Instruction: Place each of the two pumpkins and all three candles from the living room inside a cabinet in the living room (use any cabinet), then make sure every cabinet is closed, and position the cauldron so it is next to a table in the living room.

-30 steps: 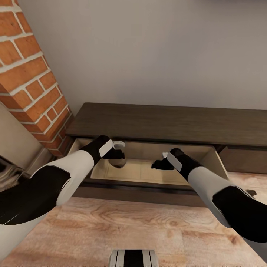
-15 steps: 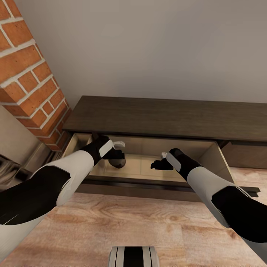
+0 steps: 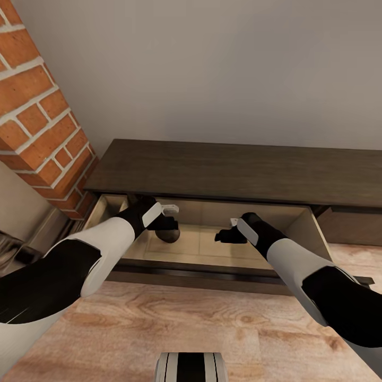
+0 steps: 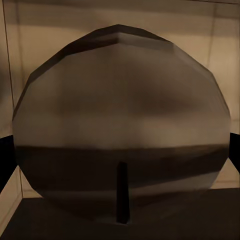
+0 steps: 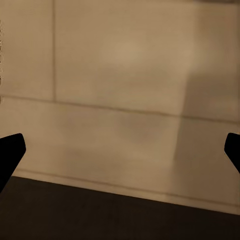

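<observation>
One cabinet: long, low, dark brown, flat top, standing against the pale wall, with a brick column at its left end and wood-grain floor in front. One compartment open at the front, pale tan lining inside, dark lower front edge running below the opening; a second, shut panel further right

Two arms reaching into that open compartment. Left gripper low over the left half of the lining, clasping one candle, seen in the head view as a small grey-brown rounded shape right under the black fingers and just above or on the lining; cannot tell which. In the left wrist view, the same candle very close: a faceted, stubby grey-brown cylinder with a paler band across its middle and a thin dark wick, lodged between the two dark fingertips that touch its flanks on either side. One candle counted in all

Right gripper in the middle of the compartment, well apart from the candle, to its right. In the right wrist view, fingertips spread wide at the two edges, bare tan lining between them, nothing gripped; released

Two grippers, one cabinet, one candle
</observation>
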Controlling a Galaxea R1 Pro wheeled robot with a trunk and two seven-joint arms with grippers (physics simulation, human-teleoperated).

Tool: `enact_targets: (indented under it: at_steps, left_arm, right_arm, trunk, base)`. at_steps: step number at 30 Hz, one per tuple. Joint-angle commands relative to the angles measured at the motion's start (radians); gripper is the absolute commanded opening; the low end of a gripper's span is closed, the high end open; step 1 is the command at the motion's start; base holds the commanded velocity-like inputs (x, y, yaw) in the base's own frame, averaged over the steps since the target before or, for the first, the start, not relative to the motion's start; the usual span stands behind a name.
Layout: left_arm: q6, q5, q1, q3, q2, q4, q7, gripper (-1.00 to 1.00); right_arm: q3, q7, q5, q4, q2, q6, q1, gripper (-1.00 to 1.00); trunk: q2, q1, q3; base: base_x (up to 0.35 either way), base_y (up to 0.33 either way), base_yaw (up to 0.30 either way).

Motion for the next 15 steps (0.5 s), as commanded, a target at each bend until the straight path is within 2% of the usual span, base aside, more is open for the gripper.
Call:
enact_targets:
  at_steps: [1,15]
  left_arm:
    - [0.004,0.01,0.0,-0.005,0.0,-0.001,0.008,-1.0]
    - [0.004,0.01,0.001,-0.005,0.0,-0.002,0.008,-1.0]
  right_arm:
    - [0.006,-0.009,-0.011,-0.002,0.002,0.003,-0.001,1.0]
    - [0.006,-0.009,-0.01,0.012,0.01,0.003,-0.001,1.0]
  trunk:
    - [0.0,0.0,-0.001]
    - [0.0,0.0,-0.019]
  base:
    - [0.003,-0.002,0.0]
    - [0.0,0.0,0.0]
